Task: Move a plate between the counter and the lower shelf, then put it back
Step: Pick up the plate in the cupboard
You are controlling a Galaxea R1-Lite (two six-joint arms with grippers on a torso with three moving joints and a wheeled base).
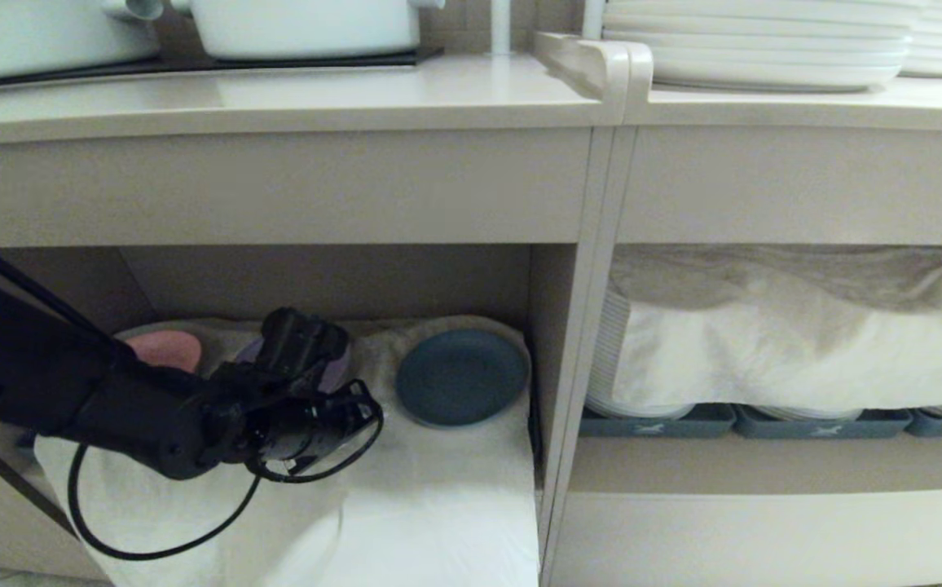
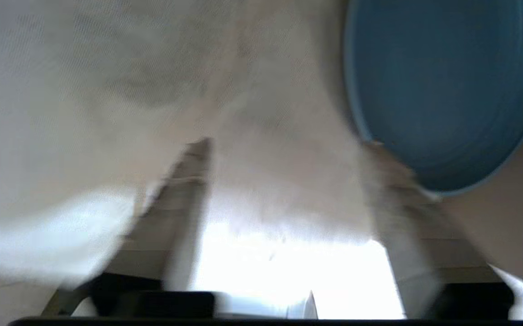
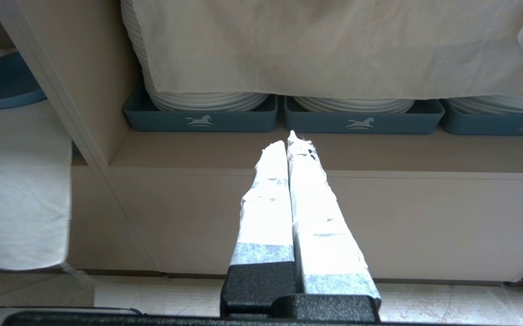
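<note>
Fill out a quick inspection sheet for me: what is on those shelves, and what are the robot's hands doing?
Surface: wrinkled white cloth lines the beige-walled lower shelf and hangs over its front edge.
Job's things: small round dark-blue matte plate lies on the cloth, at the shelf's right side; the long beige counter is above.
Clutter: pink plate and purple plate beside it; white pots on the counter.
Hands: left hand is open by the blue plate's rim, holding nothing; right hand is shut and empty outside the next compartment.
Cables: black cable loops under the left arm.
Surroundings: stacked white plates in dark blue-grey trays under another cloth.
</note>
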